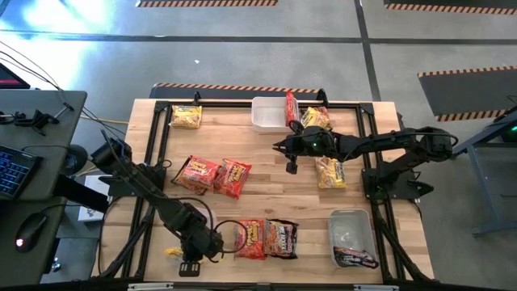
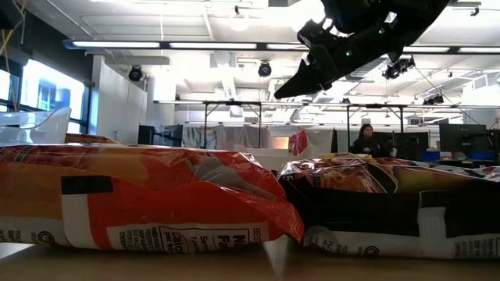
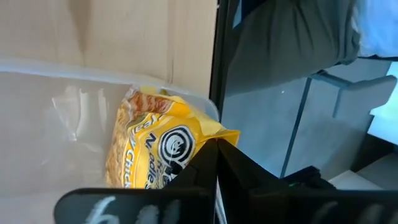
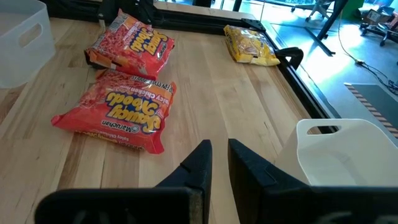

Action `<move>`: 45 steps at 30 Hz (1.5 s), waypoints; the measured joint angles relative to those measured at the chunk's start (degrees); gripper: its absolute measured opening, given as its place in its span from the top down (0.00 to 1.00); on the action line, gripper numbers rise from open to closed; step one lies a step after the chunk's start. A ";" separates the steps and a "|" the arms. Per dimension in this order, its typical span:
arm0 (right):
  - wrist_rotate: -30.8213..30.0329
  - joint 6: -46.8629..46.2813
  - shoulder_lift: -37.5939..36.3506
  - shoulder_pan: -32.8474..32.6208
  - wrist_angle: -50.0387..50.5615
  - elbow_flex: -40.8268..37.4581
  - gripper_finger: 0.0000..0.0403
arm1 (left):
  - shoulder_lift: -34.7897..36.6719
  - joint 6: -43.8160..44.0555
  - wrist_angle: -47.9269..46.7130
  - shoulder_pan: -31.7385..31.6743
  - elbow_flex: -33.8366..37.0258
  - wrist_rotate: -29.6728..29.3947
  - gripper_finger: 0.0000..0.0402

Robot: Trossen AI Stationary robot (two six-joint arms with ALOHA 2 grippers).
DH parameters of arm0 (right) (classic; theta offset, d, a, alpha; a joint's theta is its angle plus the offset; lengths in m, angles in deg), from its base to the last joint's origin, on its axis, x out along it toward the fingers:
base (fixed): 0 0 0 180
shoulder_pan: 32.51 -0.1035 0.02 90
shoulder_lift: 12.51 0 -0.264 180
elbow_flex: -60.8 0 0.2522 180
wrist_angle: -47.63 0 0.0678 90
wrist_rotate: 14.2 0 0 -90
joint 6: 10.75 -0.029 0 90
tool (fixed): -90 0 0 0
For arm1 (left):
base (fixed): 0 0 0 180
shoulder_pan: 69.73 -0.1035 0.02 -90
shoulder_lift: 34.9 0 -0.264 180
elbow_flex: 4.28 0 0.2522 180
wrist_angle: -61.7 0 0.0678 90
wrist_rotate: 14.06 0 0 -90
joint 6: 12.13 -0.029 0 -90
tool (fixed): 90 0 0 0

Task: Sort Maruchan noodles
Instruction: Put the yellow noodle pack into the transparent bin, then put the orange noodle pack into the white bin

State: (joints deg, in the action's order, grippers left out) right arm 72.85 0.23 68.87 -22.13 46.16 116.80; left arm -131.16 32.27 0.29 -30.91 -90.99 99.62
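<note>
The Maruchan noodles lie scattered on the wooden table (image 1: pixel 266 194): two red packets (image 1: pixel 214 175) mid-left, a red (image 1: pixel 250 238) and a dark brown one (image 1: pixel 281 238) near the front edge, and yellow ones (image 1: pixel 186 117) (image 1: pixel 329 172) farther back. My left gripper (image 1: pixel 190 263) is at the near left corner, shut on a yellow packet (image 3: pixel 152 152) over a clear tub (image 3: pixel 56 124). My right gripper (image 1: pixel 277 149) hovers above the table's middle, its fingers (image 4: pixel 219 155) almost together with nothing between them. My left gripper pinches the yellow packet's end seam (image 3: pixel 214 132) between its two shut fingers, coming steeply from above. The rest of the packet stretches away from the fingertips, over the clear tub's floor. I cannot tell whether it rests there or hangs.
A clear tub (image 1: pixel 271 113) stands at the far middle with a red packet (image 1: pixel 291 107) upright at its edge. Another tub (image 1: pixel 353 230) at the near right holds a dark packet (image 1: pixel 355 257). A black frame (image 1: pixel 153 145) borders the table. Bare wood lies between the packet groups.
</note>
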 joint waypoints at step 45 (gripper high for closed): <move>7.42 2.22 10.38 1.66 -13.63 0.08 0.91 | 25.74 -21.21 62.98 -20.37 40.58 -33.42 1.00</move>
State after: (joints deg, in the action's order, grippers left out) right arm 80.27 2.46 79.25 -20.47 32.53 116.88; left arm -105.43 11.06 63.28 -51.28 -50.41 66.20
